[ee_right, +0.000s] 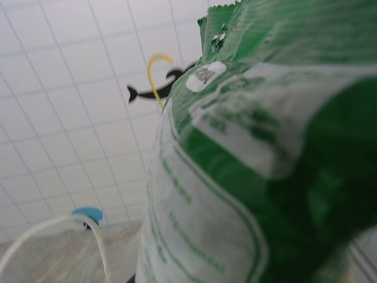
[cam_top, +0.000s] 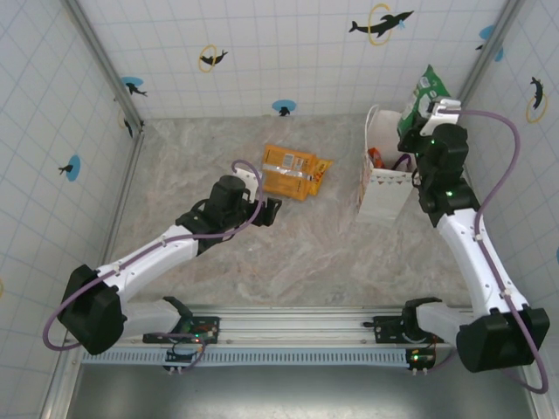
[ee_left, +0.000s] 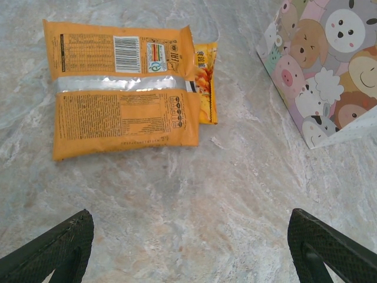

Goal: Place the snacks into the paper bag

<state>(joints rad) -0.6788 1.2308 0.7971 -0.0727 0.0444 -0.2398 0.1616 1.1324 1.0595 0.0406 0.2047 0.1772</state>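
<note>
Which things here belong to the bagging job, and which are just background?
Job: green snack packet in the right gripper; orange snack packets on the table; paper bag.
Background: dolphin stickers; tiled walls.

green packet (ee_right: 247,147) blurred, paper bag (ee_left: 321,76) cropped

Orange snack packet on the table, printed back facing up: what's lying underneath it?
A second glossy orange-yellow packet pokes out from under one edge of the flat orange snack packet. Most of it is covered.
</note>
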